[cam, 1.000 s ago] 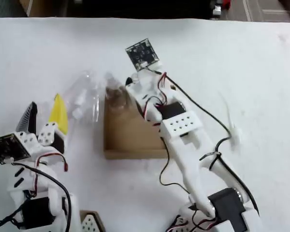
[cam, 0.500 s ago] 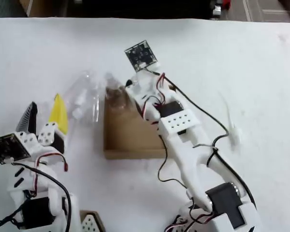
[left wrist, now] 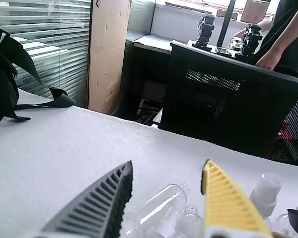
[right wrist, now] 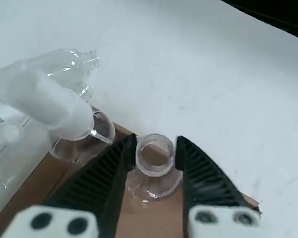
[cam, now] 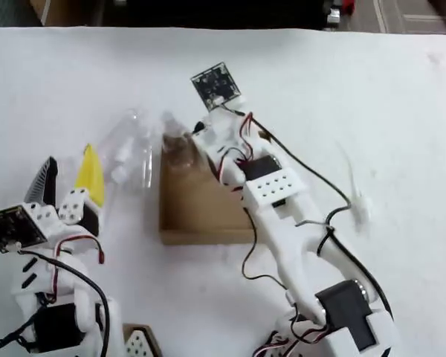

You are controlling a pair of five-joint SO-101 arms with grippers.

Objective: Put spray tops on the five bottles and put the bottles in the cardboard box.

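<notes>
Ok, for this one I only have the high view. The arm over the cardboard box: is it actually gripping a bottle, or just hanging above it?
Observer: Gripping. In the right wrist view the right gripper has a finger against each side of the neck of a bottle that stands in the cardboard box.
Reviewer: Does that bottle have a spray top on?
Observer: No, its mouth is open and bare.
Reviewer: And the other arm?
Observer: The left gripper is open with nothing between its fingers. Loose bottles lie on the table just beyond it.
</notes>
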